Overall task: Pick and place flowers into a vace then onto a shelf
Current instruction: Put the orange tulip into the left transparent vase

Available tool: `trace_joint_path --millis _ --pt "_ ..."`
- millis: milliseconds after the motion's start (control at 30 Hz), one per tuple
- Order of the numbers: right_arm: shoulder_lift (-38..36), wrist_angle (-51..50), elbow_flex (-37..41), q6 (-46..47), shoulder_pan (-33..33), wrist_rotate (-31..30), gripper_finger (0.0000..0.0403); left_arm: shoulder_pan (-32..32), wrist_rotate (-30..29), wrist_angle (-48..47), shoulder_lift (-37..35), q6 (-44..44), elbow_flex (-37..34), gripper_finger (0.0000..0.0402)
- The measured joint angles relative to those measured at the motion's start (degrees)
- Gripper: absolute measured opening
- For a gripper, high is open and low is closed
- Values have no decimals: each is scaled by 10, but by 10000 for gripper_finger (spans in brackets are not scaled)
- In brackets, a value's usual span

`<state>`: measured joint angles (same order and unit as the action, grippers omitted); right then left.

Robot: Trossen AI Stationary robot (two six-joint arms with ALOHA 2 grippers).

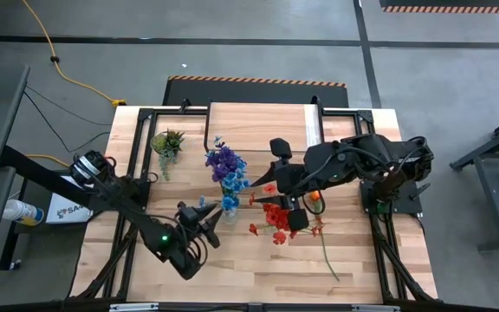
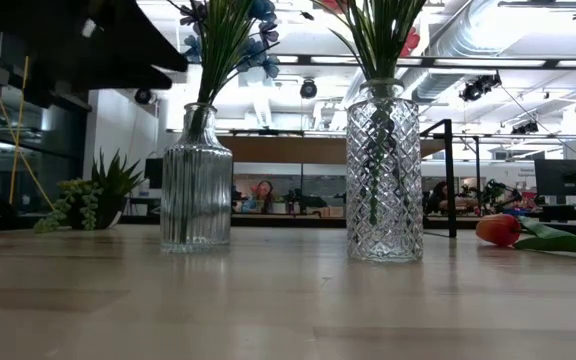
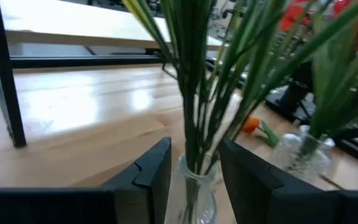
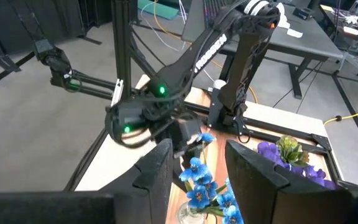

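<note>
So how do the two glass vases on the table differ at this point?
The ribbed vase is shorter, with vertical ridges, and holds blue and purple flowers. The diamond-cut vase is taller, with a crosshatch pattern, and holds red flowers. Both are clear glass, upright, apart from each other, with green stems inside.

The table (image 2: 268, 300) is pale planked wood with a soft sheen. Both vases are clear glass, one ribbed (image 2: 196, 180), the other diamond-cut (image 2: 383, 175). The flowers (image 1: 225, 165) look like cloth on plastic stems. The left gripper (image 3: 194, 180) has matt black plastic fingers (image 3: 151, 177). The shelf (image 1: 258, 117) is smooth light wood.
</note>
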<state>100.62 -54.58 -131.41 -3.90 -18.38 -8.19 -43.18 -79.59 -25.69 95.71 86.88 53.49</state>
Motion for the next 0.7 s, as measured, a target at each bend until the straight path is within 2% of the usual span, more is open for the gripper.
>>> trace_joint_path --millis 367,533,700 --pt "-7 -71 0 -7 0 -4 140 -72 3 -59 -68 -1 0 170" --pt "-14 -153 -26 3 -1 -36 140 -104 20 -58 -88 -1 0 170" --pt "-47 -249 -27 64 -1 -81 140 -130 30 -57 -93 6 0 170"
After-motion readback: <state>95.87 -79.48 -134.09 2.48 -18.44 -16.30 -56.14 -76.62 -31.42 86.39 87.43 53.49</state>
